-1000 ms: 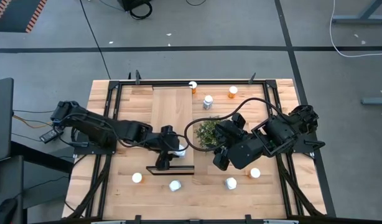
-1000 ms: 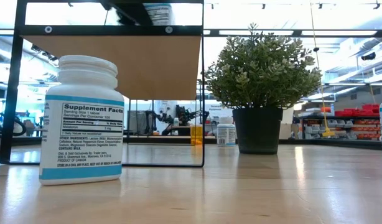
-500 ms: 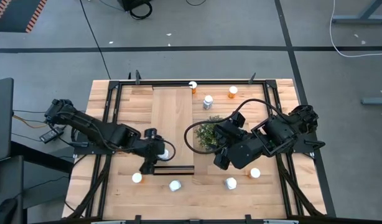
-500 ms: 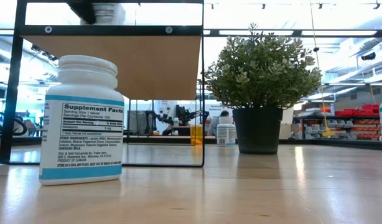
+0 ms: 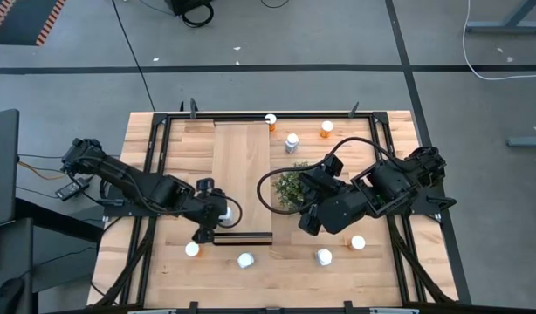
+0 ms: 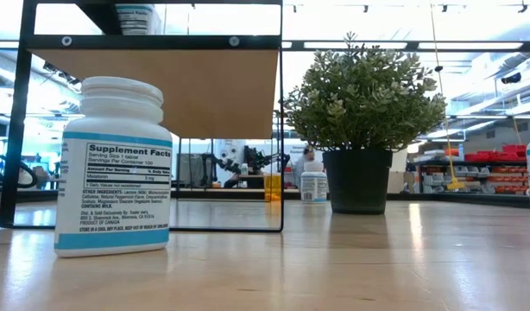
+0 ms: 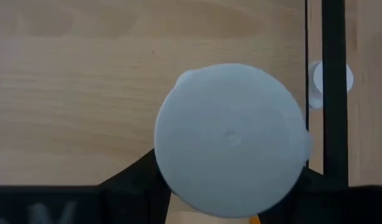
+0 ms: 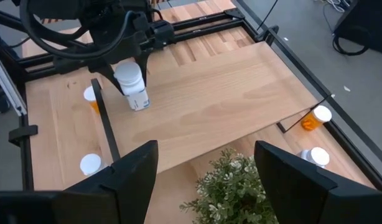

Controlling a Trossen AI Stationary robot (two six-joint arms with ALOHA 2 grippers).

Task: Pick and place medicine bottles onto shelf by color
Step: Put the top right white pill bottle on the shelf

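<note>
Bottle (image 8: 132, 86): white body, white cap, blue-banded label, upright, clamped in the left pincer (image 5: 217, 212) just above the light-wood shelf (image 8: 228, 99) near its dark front edge. Right pincer (image 8: 206, 163) spread apart, over the plant (image 8: 234, 184).

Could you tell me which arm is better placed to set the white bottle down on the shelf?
The left. Its gripper is shut on the white bottle at the near left corner of the shelf. The right gripper hangs open and empty beside the plant.
</note>
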